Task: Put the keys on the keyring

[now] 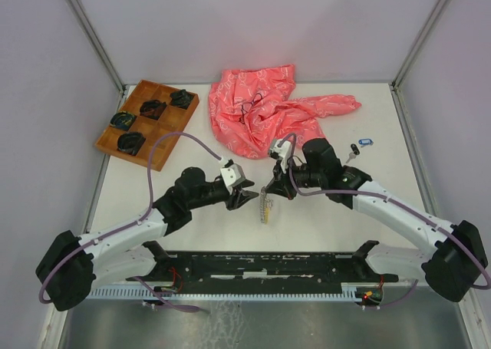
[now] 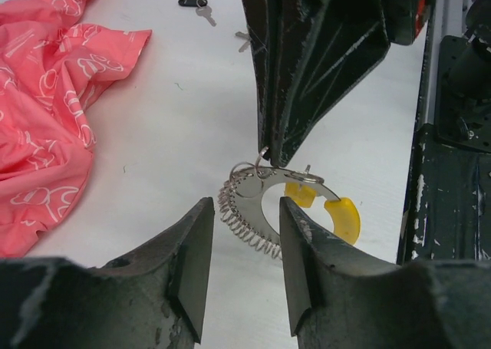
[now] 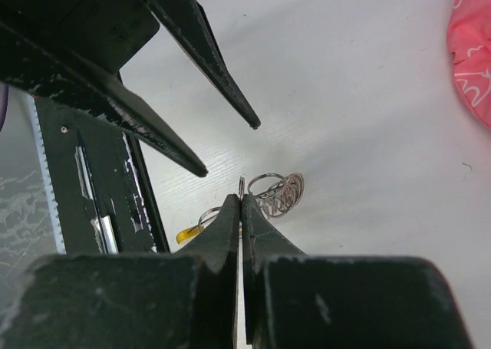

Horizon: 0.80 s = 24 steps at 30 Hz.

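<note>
**Right tool** [image 3: 242,203]: you find its two black fingers pressed together, clamped on thin metal at the top edge of the large thin grey metal keyring with a coil-like rim [image 2: 244,215]. The ring is near the middle of the white tabletop [image 1: 399,126], between the two tools (you cannot tell whether its lower edge rests on the surface).

**Left tool** [image 2: 245,222]: its fingers are apart and grip nothing. In its wrist view you see the keyring through the gap, just beyond the tips.

**Yellow plastic-headed silver keys** [image 2: 343,217]: two heads show. They lie against the keyring's side, and a small wire loop at their tops overlaps it.

**Blue-tagged key** [image 1: 365,142] and **black-headed key** [image 1: 354,149]: these lie loose on the tabletop, near each other, beyond the right arm and well apart from the keyring.

**Crumpled pink cloth with white print** [image 1: 268,111]: this is at the far centre of the tabletop.

**Brown wooden compartment tray** [image 1: 157,157]: this sits at the far left, with dark objects in four of its sections (too small for you to identify).
</note>
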Each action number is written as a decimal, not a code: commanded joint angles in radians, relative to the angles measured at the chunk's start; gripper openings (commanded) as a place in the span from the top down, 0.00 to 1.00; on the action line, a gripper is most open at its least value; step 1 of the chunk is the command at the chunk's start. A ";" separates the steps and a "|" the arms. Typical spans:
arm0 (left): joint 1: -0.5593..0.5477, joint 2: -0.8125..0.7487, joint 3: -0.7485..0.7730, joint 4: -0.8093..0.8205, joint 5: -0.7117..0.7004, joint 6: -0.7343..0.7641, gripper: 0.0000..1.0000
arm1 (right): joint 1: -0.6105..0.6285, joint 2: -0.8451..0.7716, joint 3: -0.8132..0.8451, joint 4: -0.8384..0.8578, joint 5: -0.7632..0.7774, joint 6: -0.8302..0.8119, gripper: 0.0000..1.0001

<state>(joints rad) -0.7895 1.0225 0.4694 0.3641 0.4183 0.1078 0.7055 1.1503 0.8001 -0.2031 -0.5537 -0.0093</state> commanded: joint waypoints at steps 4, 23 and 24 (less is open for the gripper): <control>-0.002 -0.057 -0.029 0.089 0.053 0.019 0.49 | 0.023 0.053 0.223 -0.308 0.067 -0.060 0.99; -0.003 0.058 -0.008 0.235 0.213 -0.004 0.62 | 0.080 0.107 0.294 -0.380 0.007 -0.216 0.99; -0.003 0.061 -0.007 0.232 0.222 -0.004 0.63 | 0.082 0.109 0.294 -0.380 0.006 -0.223 0.99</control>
<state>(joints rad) -0.7895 1.0733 0.4271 0.5335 0.5755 0.1070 0.7780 1.2541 1.0374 -0.5999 -0.5133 -0.1833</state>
